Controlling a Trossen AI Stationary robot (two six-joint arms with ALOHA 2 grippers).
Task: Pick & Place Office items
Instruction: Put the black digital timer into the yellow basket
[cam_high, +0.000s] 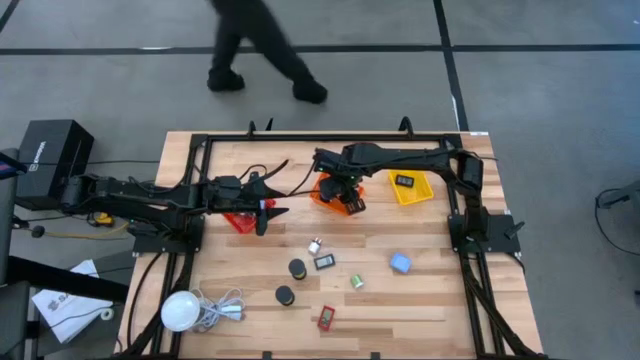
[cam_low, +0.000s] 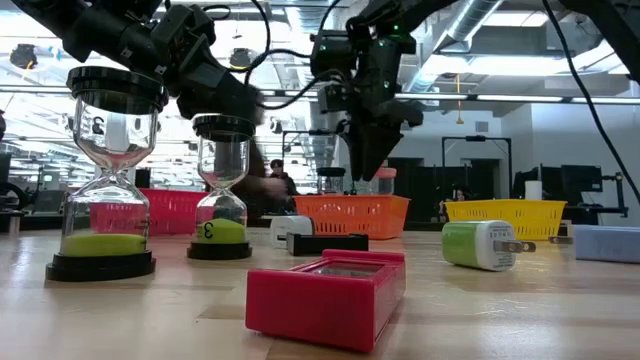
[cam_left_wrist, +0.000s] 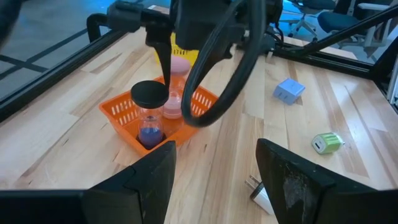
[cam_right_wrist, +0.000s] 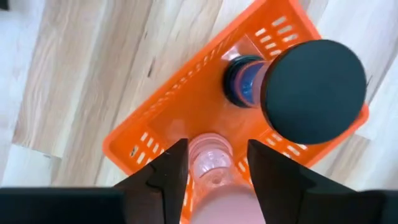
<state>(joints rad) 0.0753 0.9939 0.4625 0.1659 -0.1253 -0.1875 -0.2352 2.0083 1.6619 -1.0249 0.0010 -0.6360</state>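
Note:
An orange basket (cam_right_wrist: 155, 143) holds a black-capped hourglass with blue sand (cam_right_wrist: 311, 90) standing upright, and a pink hourglass (cam_left_wrist: 177, 87) beside it. My right gripper (cam_right_wrist: 214, 168) points down into the basket (cam_high: 335, 190), its fingers on either side of the pink hourglass. My left gripper (cam_left_wrist: 214, 180) hovers open and holds nothing, over the red basket (cam_high: 240, 222). On the table lie two black-capped hourglasses (cam_high: 297, 268) (cam_high: 285, 295), a red piece (cam_high: 326, 318), a black piece (cam_high: 325, 262), a green plug (cam_high: 356, 282), a blue block (cam_high: 400, 263) and a white plug (cam_high: 314, 245). My right gripper pinches the pink hourglass by its pink top cap (cam_right_wrist: 221, 208), which fills the gap between the two fingers. The fingers come from above, pointing down. The hourglass stays upright with its lower end (cam_left_wrist: 171, 112) down inside the orange basket; whether it rests on the floor, I cannot tell.
A yellow basket (cam_high: 410, 187) with a dark piece inside stands right of the orange one. A white globe with a coiled cord (cam_high: 182, 310) lies at the near left corner. A person walks on the floor beyond the table's far edge (cam_high: 260, 50).

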